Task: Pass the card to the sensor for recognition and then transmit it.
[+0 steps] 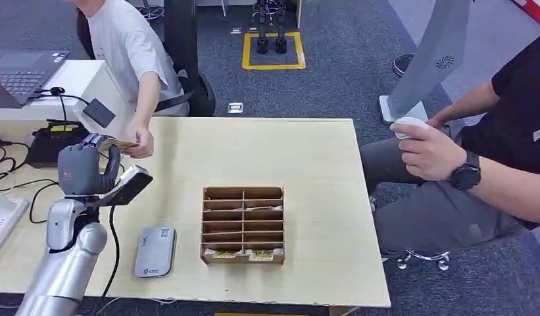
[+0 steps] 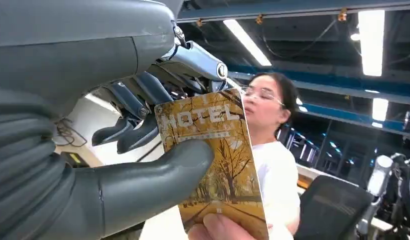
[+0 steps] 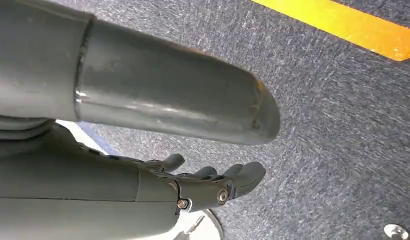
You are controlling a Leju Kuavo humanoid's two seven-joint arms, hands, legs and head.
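Pinching yellow autumn-print HOTEL card point(image 2: 220, 165) between thick grey thumb and dark fingers point(image 2: 135, 137) of left hand point(image 1: 83, 168); person's fingertips point(image 2: 217, 229) touching card's far edge. Right hand point(image 3: 193, 185) holding nothing, fingers loosely extended.

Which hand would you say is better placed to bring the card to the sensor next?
Left. The left hand already pinches the card, raised above the table near the sensor; the right hand hangs over the floor.

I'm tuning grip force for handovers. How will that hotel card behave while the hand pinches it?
The card looks flat and unbent between the left hand's thumb and fingers, so it is probably stiff. Its printed face seems glossy, so it may slide under a light pinch. It is thin, likely very light; a person's hand holds its other end.
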